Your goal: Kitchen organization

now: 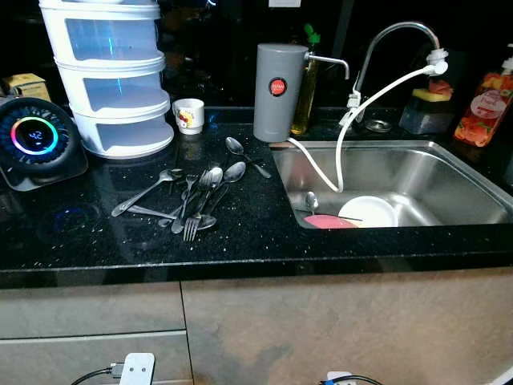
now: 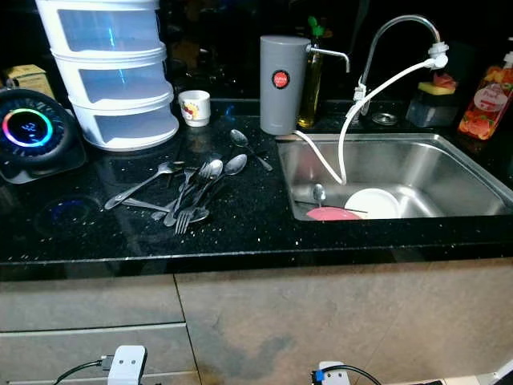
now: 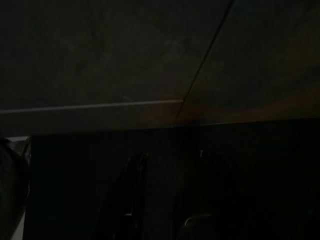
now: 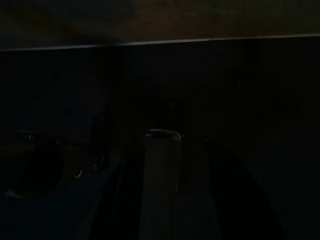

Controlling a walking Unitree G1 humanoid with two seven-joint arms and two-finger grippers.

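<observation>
In the left eye view, a loose heap of spoons and forks (image 1: pixel 189 200) lies on the black speckled countertop (image 1: pixel 240 233), left of the steel sink (image 1: pixel 449 188); how many pieces overlap there is hard to count. One spoon (image 1: pixel 244 154) lies apart, nearer the grey cylinder dispenser (image 1: pixel 279 91). In the sink, a white bowl (image 1: pixel 370 212) and a pink plate (image 1: pixel 330 221) sit by the front wall, which cuts off their near edges. A white hose (image 1: pixel 353 112) hangs from the faucet (image 1: pixel 397 36) into the basin. At the back stand a white stacked container (image 1: pixel 108 76), a small cup (image 1: pixel 189 114) and a round device with a glowing ring (image 1: pixel 36 136), partly cropped.

The right eye view shows an orange soap bottle (image 2: pixel 487 100) at the far right.

The left wrist view is very dark: the left gripper (image 3: pixel 167 200) is a faint outline under a cabinet edge, and I cannot tell its finger state.

The right wrist view is equally dark; the right gripper (image 4: pixel 165 175) is barely visible, state unclear.
</observation>
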